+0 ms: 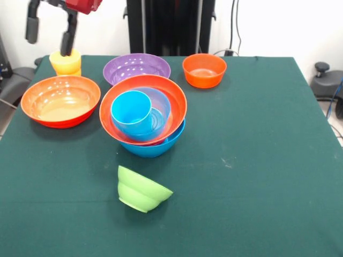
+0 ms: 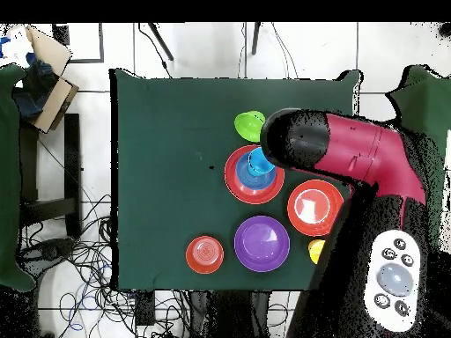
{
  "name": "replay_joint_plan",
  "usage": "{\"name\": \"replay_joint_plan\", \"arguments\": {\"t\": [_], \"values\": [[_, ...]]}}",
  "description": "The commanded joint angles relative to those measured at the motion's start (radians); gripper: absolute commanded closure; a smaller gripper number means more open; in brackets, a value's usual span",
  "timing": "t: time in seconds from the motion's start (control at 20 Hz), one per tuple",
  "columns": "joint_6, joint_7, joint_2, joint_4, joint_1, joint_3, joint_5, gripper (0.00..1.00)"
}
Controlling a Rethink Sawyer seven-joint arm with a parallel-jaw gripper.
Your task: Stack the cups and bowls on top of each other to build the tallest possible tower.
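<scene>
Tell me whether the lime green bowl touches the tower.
Apart. The front view shows bare green cloth between the lime green bowl and the tower.

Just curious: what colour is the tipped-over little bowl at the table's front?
Lime green, clearest in the front view.

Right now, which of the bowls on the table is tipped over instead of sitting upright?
The small ribbed lime green plastic bowl, alone in front of the tower; it lies tilted on its side, the others sit upright.

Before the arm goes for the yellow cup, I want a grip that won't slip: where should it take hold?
Probably by the rim, from straight above. The yellow cup stands upright at the table's edge, and the open gripper hangs well away from it, fingers pointing down. One finger inside, one outside, pinching the wall, should suit its tapered shape.
</scene>
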Motion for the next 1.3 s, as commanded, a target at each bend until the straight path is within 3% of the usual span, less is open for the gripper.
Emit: {"name": "replay_joint_plan", "arguments": {"t": [0.05,0.3,0.45,0.85,1.3], "values": [[0.198,-0.304,-0.064,0.091,-0.172,0.244,0.08,1.0],[0.187,-0.247,-0.041,0.071,-0.158,0.258,0.075,1.0],[0.131,-0.186,-0.007,0.064,-0.143,0.272,0.057,1.0],[0.081,-0.076,-0.002,0.08,-0.101,0.262,0.039,1.0],[0.067,-0.061,-0.002,0.07,-0.082,0.237,0.011,1.0]]}}
